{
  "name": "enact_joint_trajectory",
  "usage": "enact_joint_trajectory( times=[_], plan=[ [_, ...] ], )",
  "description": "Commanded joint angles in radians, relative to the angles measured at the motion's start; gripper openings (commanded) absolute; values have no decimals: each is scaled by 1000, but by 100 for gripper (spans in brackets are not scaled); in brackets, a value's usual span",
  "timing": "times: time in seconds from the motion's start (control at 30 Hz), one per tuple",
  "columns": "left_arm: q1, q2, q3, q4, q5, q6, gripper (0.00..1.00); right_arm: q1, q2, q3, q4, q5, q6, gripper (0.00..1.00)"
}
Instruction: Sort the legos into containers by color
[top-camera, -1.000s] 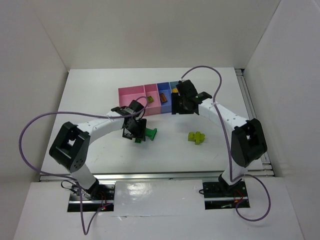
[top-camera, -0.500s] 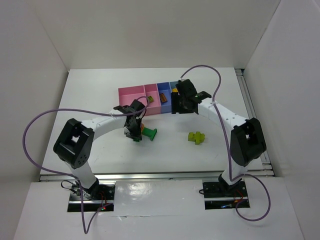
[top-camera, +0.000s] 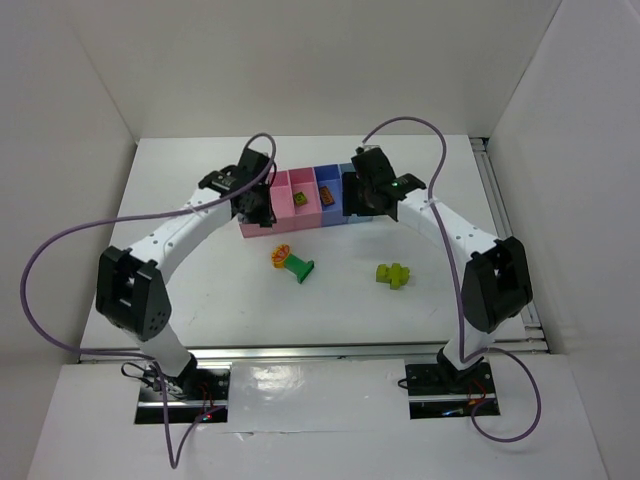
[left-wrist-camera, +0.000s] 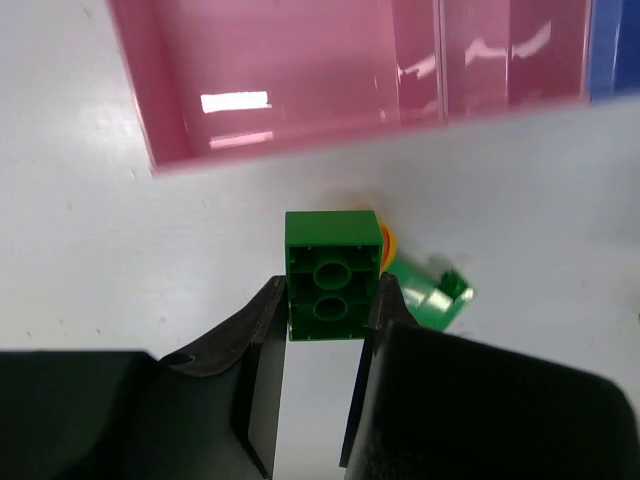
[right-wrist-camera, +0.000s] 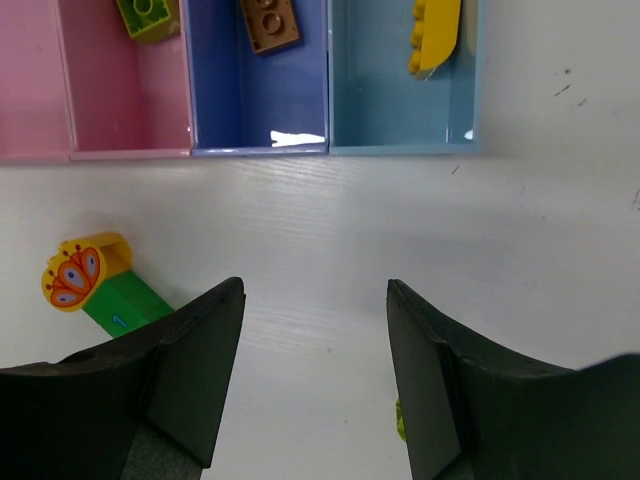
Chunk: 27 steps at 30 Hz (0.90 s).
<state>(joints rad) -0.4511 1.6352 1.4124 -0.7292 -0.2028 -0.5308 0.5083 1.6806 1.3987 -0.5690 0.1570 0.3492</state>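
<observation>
My left gripper (left-wrist-camera: 330, 292) is shut on a dark green lego (left-wrist-camera: 332, 272) and holds it above the table, just in front of the wide pink bin (left-wrist-camera: 300, 135). In the top view it (top-camera: 257, 205) hangs at that bin's front (top-camera: 262, 231). My right gripper (right-wrist-camera: 315, 290) is open and empty, in front of the blue-purple bin (right-wrist-camera: 258, 100) and the light blue bin (right-wrist-camera: 400, 110). A lime lego (right-wrist-camera: 148, 15) lies in the narrow pink bin, a brown one (right-wrist-camera: 270, 22) in the blue-purple, a yellow one (right-wrist-camera: 435, 35) in the light blue.
A green piece with a yellow flower head (top-camera: 293, 262) lies on the table in front of the bins. A lime green lego cluster (top-camera: 393, 273) lies to its right. White walls stand on three sides.
My left arm has lifted the dark green lego from beside the flower piece and swung back-left to the wide pink bin. My right gripper has shifted slightly back.
</observation>
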Motion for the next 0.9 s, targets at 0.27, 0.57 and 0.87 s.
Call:
enact_joint_trajectory(
  times=[0.27, 0.57, 0.87],
  plan=[
    [118, 351, 379, -65, -54, -26, 26, -40, -111, -41, -55, 82, 62, 66],
    [114, 316, 375, -52, 55, 3, 84, -50, -168, -135, -85, 20, 85, 68],
    [91, 28, 44, -42, 37, -86, 83, 185, 41, 51, -87, -139, -197, 72]
  ],
)
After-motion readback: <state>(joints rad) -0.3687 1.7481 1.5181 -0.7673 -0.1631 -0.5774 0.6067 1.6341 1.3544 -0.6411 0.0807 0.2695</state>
